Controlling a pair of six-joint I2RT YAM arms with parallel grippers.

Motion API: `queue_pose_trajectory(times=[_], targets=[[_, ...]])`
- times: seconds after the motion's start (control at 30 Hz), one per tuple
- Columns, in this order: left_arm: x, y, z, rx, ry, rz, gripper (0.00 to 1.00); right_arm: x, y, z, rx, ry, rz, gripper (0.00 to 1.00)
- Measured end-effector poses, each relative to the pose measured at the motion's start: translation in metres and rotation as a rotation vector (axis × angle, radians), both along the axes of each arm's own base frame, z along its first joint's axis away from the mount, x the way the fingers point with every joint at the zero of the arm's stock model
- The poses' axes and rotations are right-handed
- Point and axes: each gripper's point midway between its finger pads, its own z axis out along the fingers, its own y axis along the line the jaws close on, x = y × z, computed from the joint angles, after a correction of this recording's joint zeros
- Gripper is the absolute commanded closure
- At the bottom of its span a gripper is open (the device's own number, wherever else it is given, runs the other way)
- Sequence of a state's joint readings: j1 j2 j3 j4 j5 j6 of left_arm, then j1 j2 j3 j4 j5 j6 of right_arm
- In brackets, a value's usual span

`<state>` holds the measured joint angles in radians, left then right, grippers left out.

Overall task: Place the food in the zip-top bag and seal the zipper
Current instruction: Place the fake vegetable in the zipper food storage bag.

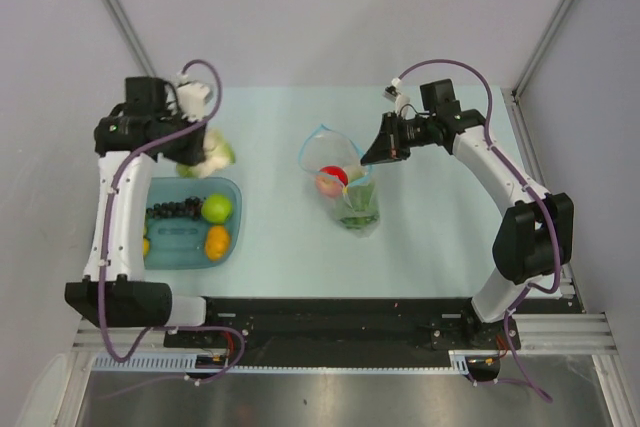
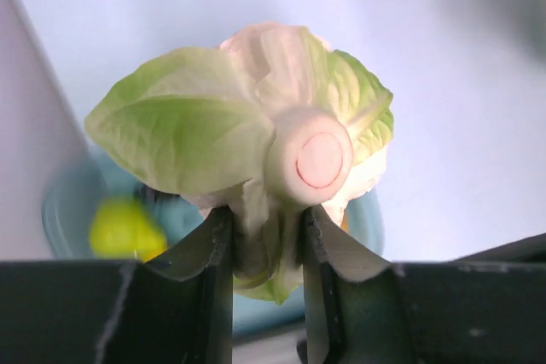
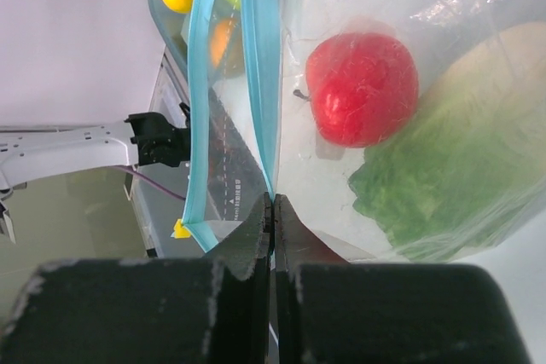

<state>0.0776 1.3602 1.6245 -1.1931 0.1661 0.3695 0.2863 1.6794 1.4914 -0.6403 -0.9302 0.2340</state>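
The clear zip-top bag lies mid-table, its blue zipper mouth held open. A red apple and green lettuce are inside; both show in the right wrist view, apple, lettuce. My right gripper is shut on the bag's rim at the zipper; its closed tips pinch the plastic. My left gripper is shut on a pale green-and-white lettuce piece, held above the table behind the teal bowl; the tips clamp its leaves.
A teal bowl at the left front holds a yellow-green fruit, an orange fruit, dark grapes and a partly hidden yellow fruit. Grey walls stand behind and at both sides. The black base rail runs along the near edge.
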Motion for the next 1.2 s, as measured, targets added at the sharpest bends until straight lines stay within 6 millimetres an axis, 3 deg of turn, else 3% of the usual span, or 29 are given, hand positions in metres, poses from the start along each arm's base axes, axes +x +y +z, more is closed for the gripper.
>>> queue_pose_trajectory(times=[0.13,0.23,0.37,0.5,0.6,0.67,0.9,1.03,1.2], targets=[[0.01,-0.111,0.058,-0.084,-0.171,-0.299,0.93,0.001,0.0,0.007,0.004,-0.009,0.005,1.0],[0.005,-0.184,0.077,-0.132,-0.215,-0.485,0.98,0.0,0.001,0.011,0.006,-0.019,0.014,1.0],[0.009,-0.25,0.073,-0.173,-0.199,-0.609,1.0,-0.004,0.001,0.009,-0.001,-0.011,0.025,1.0],[0.024,-0.291,0.054,-0.141,-0.176,-0.648,1.0,-0.005,0.001,0.009,-0.003,-0.007,0.026,1.0],[0.027,-0.304,0.027,-0.107,-0.146,-0.659,1.0,-0.006,-0.002,0.007,-0.003,0.006,0.013,1.0],[0.023,-0.302,0.011,-0.084,-0.135,-0.664,1.0,-0.008,-0.006,0.002,-0.009,0.039,-0.01,1.0],[-0.015,-0.267,-0.044,-0.012,-0.051,-0.677,1.0,0.001,-0.015,0.002,0.039,0.101,-0.078,1.0],[-0.027,-0.269,-0.045,-0.021,-0.052,-0.724,0.99,0.001,-0.012,0.006,0.068,0.106,-0.077,1.0],[-0.025,-0.302,-0.036,-0.082,-0.049,-0.812,0.95,-0.003,-0.005,0.011,0.083,0.092,-0.052,1.0]])
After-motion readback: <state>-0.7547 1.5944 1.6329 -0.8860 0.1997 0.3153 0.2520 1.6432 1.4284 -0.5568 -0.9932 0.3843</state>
